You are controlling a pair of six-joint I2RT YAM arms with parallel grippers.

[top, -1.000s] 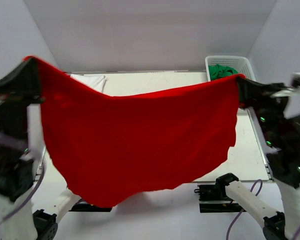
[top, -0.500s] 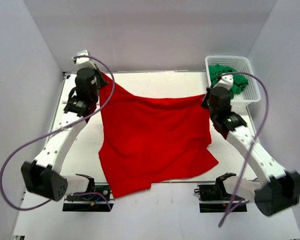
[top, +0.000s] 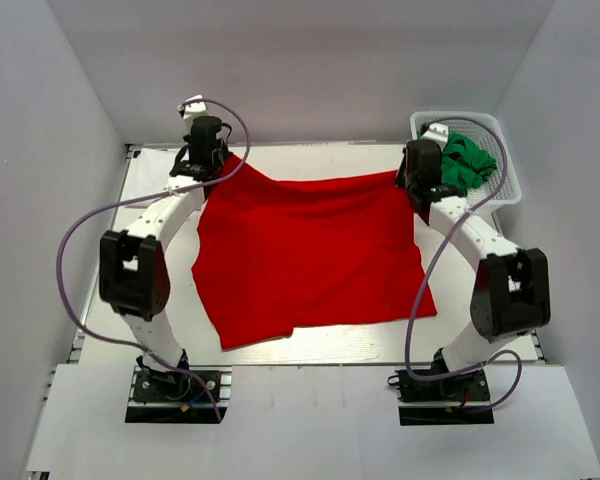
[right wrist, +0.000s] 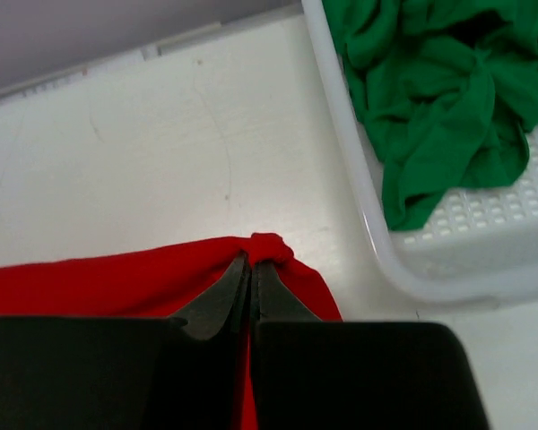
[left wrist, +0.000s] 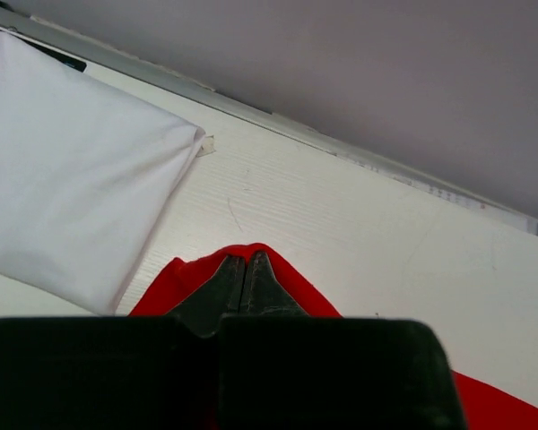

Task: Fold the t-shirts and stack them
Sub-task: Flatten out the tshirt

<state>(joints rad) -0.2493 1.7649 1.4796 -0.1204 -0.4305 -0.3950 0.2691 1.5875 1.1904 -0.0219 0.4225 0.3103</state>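
Left jaws and right jaws are each clamped on a corner of the red t-shirt (top: 310, 250), so it is stretched between them while being laid down on the desk (top: 310, 160), probably for folding.

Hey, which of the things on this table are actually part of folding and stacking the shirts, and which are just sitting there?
Part of the job:
red t-shirt, spread out
white t-shirt, already folded
green t-shirts, crumpled in a heap

Just there:
basket, white plastic, holding the green ones
table, only the work surface
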